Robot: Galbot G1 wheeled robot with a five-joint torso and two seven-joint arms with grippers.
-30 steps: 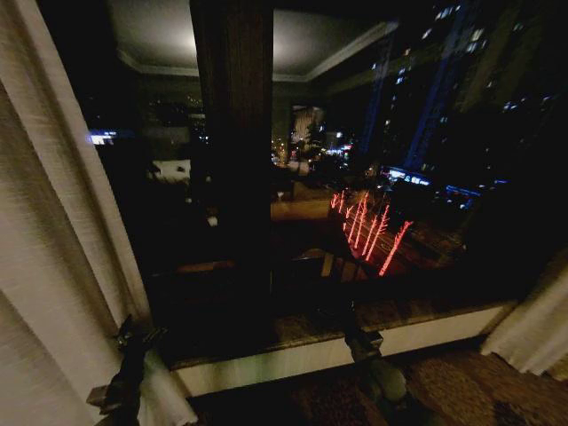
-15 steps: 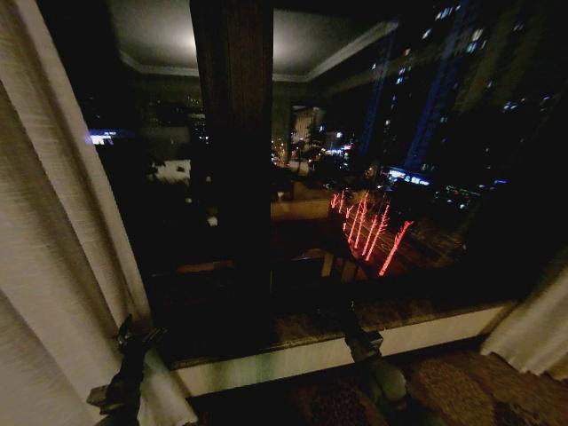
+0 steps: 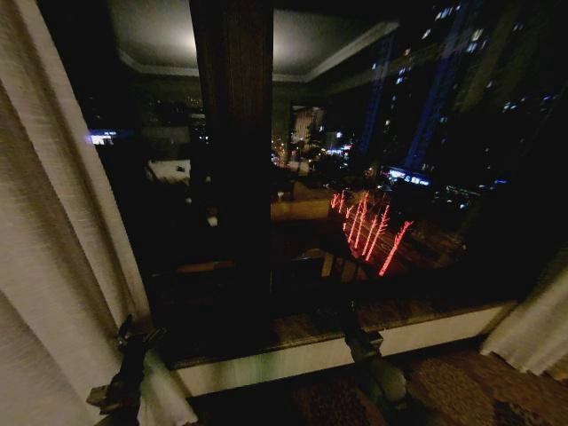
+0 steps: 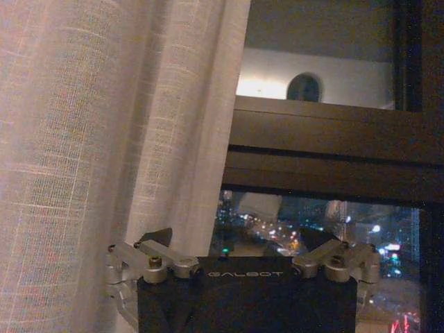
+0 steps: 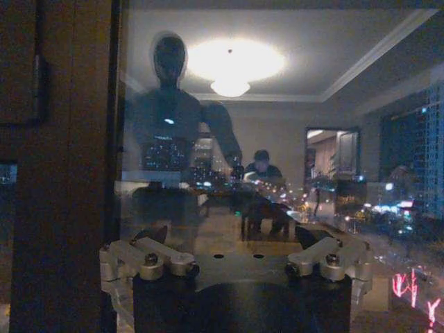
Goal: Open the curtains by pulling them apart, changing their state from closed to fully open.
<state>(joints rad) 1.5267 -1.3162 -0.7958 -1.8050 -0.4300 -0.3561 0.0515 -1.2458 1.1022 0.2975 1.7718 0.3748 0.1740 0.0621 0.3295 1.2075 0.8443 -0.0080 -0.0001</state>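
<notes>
at far left and right the curtains [image 3: 62,266] hang gathered, window [image 3: 337,177] bare: task looks nearly done. left gripper [image 3: 133,342] spread beside the left panel; right gripper [image 5: 232,253] spread, empty, near the glass.

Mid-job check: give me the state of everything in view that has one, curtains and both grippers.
left curtain panel: drawn aside to the left edge of the window, glass beside it uncovered.
right curtain panel: gathered at the right edge, low corner showing.
window: glass bare between the panels, shut.
left gripper: open, right beside the left panel's edge, holding nothing.
right gripper: open, facing the glass, holding nothing.
</notes>
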